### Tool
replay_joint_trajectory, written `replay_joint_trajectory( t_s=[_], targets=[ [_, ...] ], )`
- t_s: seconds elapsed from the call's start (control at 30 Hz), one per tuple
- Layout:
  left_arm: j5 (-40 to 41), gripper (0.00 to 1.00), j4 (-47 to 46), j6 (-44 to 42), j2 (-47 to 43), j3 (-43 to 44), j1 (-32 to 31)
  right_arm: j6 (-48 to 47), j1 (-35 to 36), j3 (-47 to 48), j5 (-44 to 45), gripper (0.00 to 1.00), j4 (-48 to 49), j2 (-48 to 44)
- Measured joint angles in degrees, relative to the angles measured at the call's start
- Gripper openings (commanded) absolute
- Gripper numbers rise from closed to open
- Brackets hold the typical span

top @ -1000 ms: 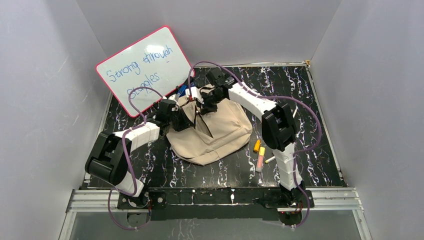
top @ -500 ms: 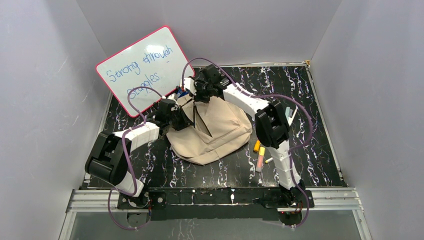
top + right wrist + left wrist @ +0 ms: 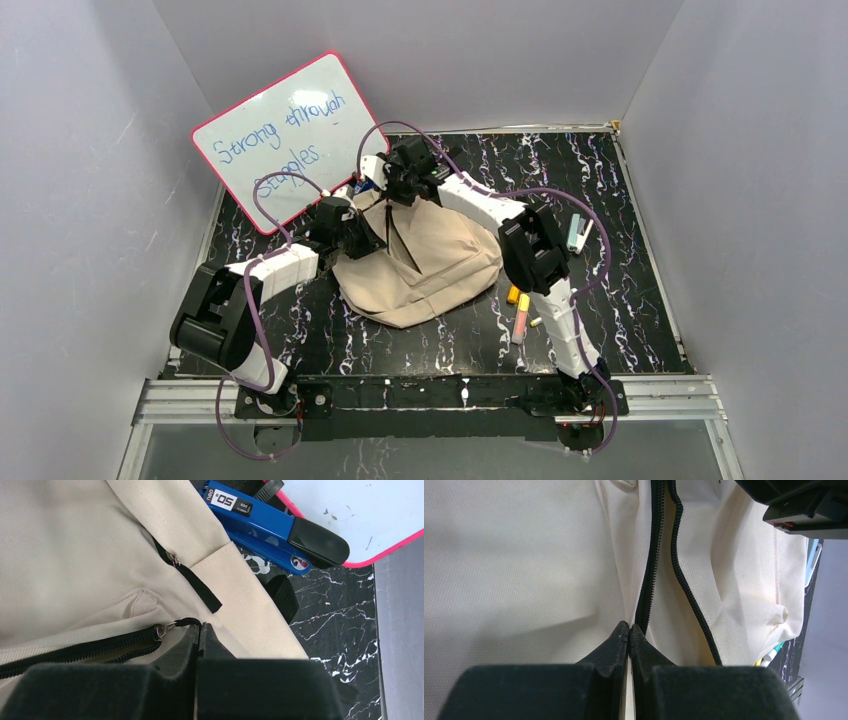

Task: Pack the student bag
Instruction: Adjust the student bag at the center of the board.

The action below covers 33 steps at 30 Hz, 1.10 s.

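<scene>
The student bag, beige with black zipper lines, lies slumped in the middle of the black marbled table. My left gripper is at its left side. In the left wrist view that gripper is shut, pinching a fold of beige fabric beside the zipper. My right gripper is over the bag's far end. In the right wrist view it is shut on the black cord of the zipper pull, whose slider sits at the end of a partly open zipper.
A pink-framed whiteboard leans at the back left. A blue stapler lies between it and the bag. To the bag's right lie an orange highlighter, a yellow-pink highlighter, a white pen and a small pale blue object.
My right arm has swung back, carrying its gripper from the bag's middle top to its far end. The left arm has stayed put.
</scene>
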<state>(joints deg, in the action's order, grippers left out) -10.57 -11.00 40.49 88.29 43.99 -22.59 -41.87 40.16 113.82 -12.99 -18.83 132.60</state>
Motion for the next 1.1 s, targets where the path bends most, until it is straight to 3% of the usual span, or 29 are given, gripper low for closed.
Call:
replay_joint_trajectory(
  t_s=[0.07, 0.1, 0.37, 0.5, 0.73, 0.87, 1.1],
  targets=[
    [0.2, 0.0, -0.3, 0.0, 0.0, 0.0, 0.0, 0.8, 0.2, 0.0, 0.9, 0.39, 0.5, 0.0],
    [0.2, 0.0, -0.3, 0.0, 0.0, 0.0, 0.0, 1.1, 0.2, -0.2, 1.6, 0.46, 1.5, 0.0],
    [0.2, 0.0, 0.8, 0.0, -0.3, 0.0, 0.0, 8.4, -1.4, -13.5, 6.2, 0.66, 10.1, -10.3],
    [0.3, 0.0, 0.9, 0.2, -0.3, 0.0, 0.0, 18.5, -1.6, -20.0, 8.6, 0.98, 11.3, -19.5],
    [0.0, 0.0, 0.7, 1.0, -0.3, 0.0, 0.0, 34.2, -1.5, -22.6, 10.7, 0.99, 5.8, -28.5],
    [-0.3, 0.0, 0.5, 1.1, -0.3, -0.1, 0.0, 37.6, -1.5, -30.9, 9.7, 0.99, 5.0, -33.4],
    [-0.6, 0.0, 0.3, 1.2, -0.3, -0.1, 0.2, 39.0, -1.3, -30.5, 10.5, 0.99, -0.4, -31.6]
  ],
)
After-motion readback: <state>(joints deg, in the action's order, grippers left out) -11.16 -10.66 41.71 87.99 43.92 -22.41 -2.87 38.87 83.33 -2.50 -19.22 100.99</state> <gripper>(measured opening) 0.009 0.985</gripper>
